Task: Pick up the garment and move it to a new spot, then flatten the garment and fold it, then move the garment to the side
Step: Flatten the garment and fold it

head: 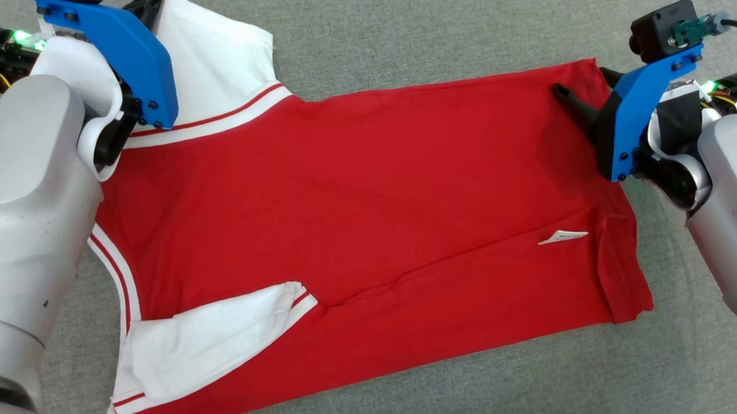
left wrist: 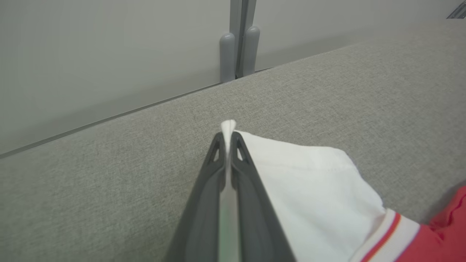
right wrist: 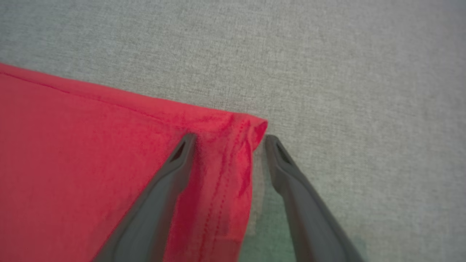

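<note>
Head view: our red T-shirt [head: 355, 189] with white sleeves lies spread nearly flat across the grey cloth-covered tabletop [head: 429, 30], sleeve end toward our left arm, hem toward our right, a small white label [head: 562, 237] showing near the hem. We judge it light, soft and limp. It will sag and crease wherever it is unsupported, and it should slide easily over the cloth beneath. It therefore wants holding at two well-separated edges rather than by the middle, with seams and hems the firmest places to pinch. Our left fingers [left wrist: 207, 189] are pressed together on the edge of the far white sleeve [left wrist: 309, 182], a sliver of white fabric poking out past the tips in the left wrist view. Our right fingers [right wrist: 164, 196] stand spread wide at the far hem corner [right wrist: 251, 127], one over the red fabric, the other over the bare grey cloth just beside it. They grip nothing, and we cannot tell whether the tips press on the surface. The near sleeve [head: 206, 345] lies folded in over the shirt's body, and a long crease runs from it toward the hem.
</note>
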{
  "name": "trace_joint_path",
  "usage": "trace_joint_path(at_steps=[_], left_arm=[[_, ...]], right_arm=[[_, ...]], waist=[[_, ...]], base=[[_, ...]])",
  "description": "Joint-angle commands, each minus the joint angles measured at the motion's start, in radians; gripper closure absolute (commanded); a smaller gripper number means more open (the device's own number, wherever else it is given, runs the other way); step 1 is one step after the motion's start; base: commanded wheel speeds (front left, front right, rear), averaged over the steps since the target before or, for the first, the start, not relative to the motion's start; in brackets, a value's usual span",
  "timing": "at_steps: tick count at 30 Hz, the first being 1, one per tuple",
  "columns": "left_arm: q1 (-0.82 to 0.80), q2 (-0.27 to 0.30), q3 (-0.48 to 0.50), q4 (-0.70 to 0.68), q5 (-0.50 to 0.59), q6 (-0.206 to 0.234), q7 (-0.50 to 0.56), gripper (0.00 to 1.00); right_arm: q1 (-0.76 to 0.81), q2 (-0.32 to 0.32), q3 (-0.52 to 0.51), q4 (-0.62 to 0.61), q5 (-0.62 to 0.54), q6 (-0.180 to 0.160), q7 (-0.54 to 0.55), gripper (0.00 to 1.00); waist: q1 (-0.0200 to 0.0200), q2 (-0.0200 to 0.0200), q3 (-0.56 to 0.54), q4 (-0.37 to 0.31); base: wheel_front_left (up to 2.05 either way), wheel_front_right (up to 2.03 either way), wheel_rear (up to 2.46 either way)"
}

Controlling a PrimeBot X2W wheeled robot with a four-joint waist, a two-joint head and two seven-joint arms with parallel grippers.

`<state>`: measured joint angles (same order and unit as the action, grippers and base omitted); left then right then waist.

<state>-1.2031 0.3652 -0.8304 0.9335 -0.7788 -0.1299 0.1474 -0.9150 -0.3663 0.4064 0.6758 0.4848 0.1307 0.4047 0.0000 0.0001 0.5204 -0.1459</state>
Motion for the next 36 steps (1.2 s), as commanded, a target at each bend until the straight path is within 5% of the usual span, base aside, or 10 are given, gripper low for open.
trace_joint_path(at_steps=[1, 2, 3, 4, 17, 26, 36], left_arm=[[-0.014, -0.005, -0.011, 0.004, -0.006, -0.001, -0.01, 1.0], [-0.016, -0.006, -0.012, 0.006, -0.01, -0.001, -0.012, 1.0], [-0.016, -0.006, -0.015, 0.008, -0.014, -0.001, -0.016, 1.0], [-0.017, -0.006, -0.017, 0.011, -0.015, -0.001, -0.019, 1.0], [-0.015, -0.021, -0.028, -0.007, -0.045, -0.001, -0.164, 1.0], [0.116, 0.018, -0.035, -0.173, -0.084, 0.002, -0.285, 1.0], [0.372, 0.143, -0.044, -0.583, -0.092, 0.143, -0.292, 1.0]], right_arm=[[-0.011, -0.003, 0.005, 0.015, 0.005, 0.0, 0.004, 0.19], [-0.018, 0.0, 0.001, 0.018, 0.008, 0.0, -0.004, 0.54], [-0.023, 0.003, -0.002, 0.025, 0.008, 0.0, -0.009, 0.71], [-0.026, 0.004, -0.002, 0.036, 0.007, 0.0, -0.007, 1.0], [-0.052, 0.013, -0.05, 0.129, -0.046, 0.0, -0.255, 1.0], [0.014, 0.007, -0.055, 0.177, -0.04, 0.0, -0.447, 1.0], [0.089, 0.006, -0.048, 0.236, -0.055, 0.0, -0.592, 1.0]], waist=[[0.0, -0.0001, 0.002, 0.004], [0.0, -0.0001, 0.003, 0.004], [0.0, -0.0001, 0.004, 0.005], [0.0, -0.0001, 0.004, 0.006], [0.0, -0.0001, -0.018, 0.041], [0.0, -0.0001, -0.062, 0.068], [0.0, -0.0001, -0.1, 0.09]], base=[[0.0, 0.0, 0.0], [0.0, 0.0, 0.0], [0.0, 0.0, 0.0], [0.0, 0.0, 0.0], [0.0, 0.0, 0.0], [0.0, 0.0, 0.0], [0.0, 0.0, 0.0]])
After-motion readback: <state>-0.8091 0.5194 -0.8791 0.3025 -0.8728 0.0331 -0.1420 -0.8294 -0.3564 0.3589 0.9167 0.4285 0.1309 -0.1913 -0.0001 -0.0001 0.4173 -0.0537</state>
